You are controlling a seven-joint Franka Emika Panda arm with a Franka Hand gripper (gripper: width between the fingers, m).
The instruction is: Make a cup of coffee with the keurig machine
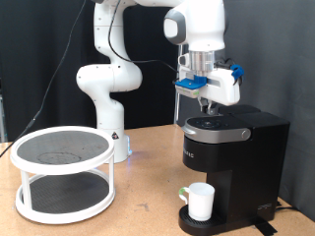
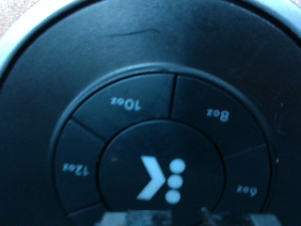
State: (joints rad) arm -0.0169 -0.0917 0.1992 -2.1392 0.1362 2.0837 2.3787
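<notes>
The black keurig machine (image 1: 233,157) stands at the exterior view's right with its lid down. The white mug (image 1: 201,201) sits on its round drip base under the spout. My gripper (image 1: 206,104) hangs straight down and its fingertips are at the lid's top. The wrist view is filled by the lid's round button panel (image 2: 160,141), with the centre brew button (image 2: 162,177) ringed by 10oz, 8oz, 12oz and 6oz segments. Only the fingertips (image 2: 132,218) show at that view's edge, close together. Nothing shows between them.
A white two-tier round rack (image 1: 63,172) with dark mesh shelves stands on the wooden table at the exterior view's left. The arm's white base (image 1: 106,98) rises behind it. A black curtain backs the scene.
</notes>
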